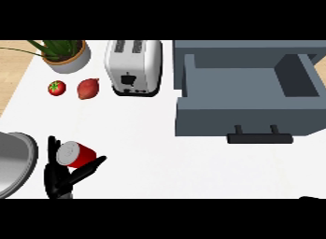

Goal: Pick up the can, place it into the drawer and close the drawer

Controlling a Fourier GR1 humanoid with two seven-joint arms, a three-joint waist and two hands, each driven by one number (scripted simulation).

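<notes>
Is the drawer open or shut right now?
Open: the drawer is pulled out toward the robot, its bare interior showing behind the handle.

- The left hand point(63, 175) shows at the lower left of the head view, black, rising from the lower edge.
- Its fingers point(53, 148) point up along the left side of a red can point(76, 154), and its thumb point(89, 167) angles up under the can's right side, so the can sits between them, not yet gripped.
- A grey rimmed object fills the far left edge beside the hand.
- Of the right hand point(310, 198) only a small dark tip shows at the lower right edge; its pose cannot be made out.
</notes>
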